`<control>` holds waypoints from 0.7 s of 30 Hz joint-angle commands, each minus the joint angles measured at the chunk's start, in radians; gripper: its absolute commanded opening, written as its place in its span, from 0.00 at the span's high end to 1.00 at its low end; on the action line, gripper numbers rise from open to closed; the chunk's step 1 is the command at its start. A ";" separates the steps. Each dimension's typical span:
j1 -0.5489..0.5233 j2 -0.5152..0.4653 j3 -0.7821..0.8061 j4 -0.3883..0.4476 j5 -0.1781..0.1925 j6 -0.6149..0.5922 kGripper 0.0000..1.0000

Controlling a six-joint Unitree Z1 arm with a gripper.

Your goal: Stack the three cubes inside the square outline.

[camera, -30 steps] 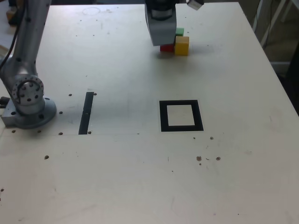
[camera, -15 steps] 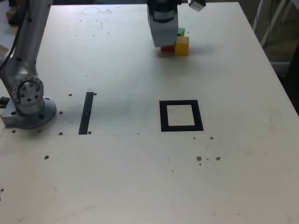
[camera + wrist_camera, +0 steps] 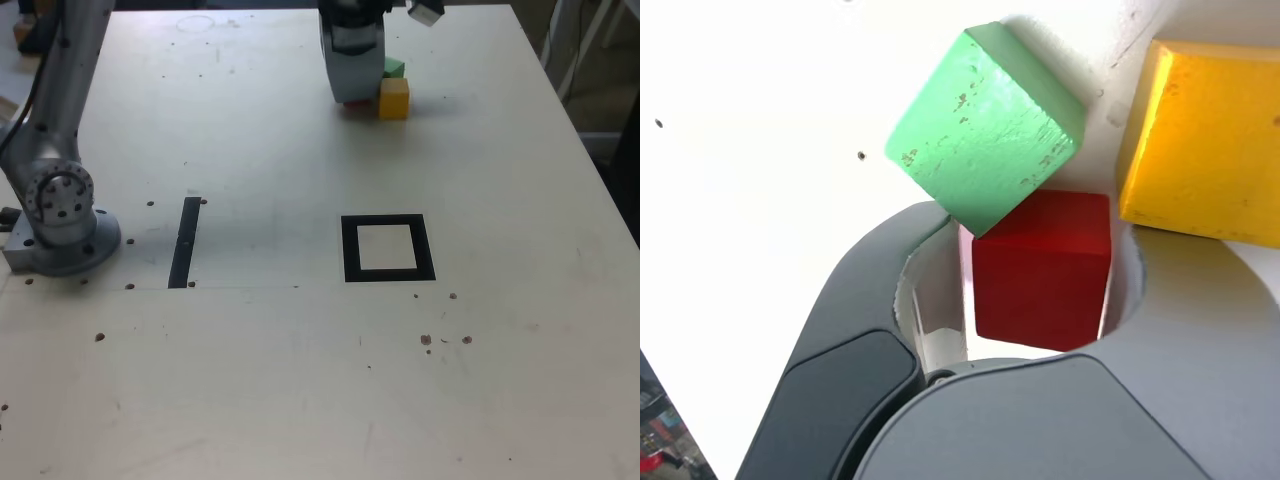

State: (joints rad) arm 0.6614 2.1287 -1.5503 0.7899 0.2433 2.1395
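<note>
Over the last second the gripper (image 3: 1035, 275) has been brought down and narrowed around the red cube (image 3: 1042, 268), not yet clamped on it near the desk's far edge beside the green cube (image 3: 985, 125) and yellow cube (image 3: 1205, 140), so gripping it and lifting toward the empty square outline (image 3: 388, 248) seems next.

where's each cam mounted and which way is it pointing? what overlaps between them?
Exterior view: off the arm, high at the near edge of the table, looking down and across it; shows the square outline, a black strip, the arm's base and the gripper down at the cubes.
Wrist view: on the wrist, looking along the gripper at the tabletop; both jaws frame the red cube.
Shared: green cube, yellow cube, gripper.
</note>
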 commanded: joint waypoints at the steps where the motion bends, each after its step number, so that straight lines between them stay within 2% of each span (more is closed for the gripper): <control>1: -0.002 0.005 -0.008 -0.003 -0.004 -0.003 0.60; 7: -0.002 0.005 -0.019 -0.001 -0.003 -0.026 0.72; 15: 0.003 -0.007 -0.025 0.014 0.004 -0.059 0.72; 21: 0.024 -0.055 -0.039 0.040 0.017 -0.123 0.72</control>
State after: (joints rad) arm 0.6814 2.0957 -1.5797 0.8248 0.2578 2.0230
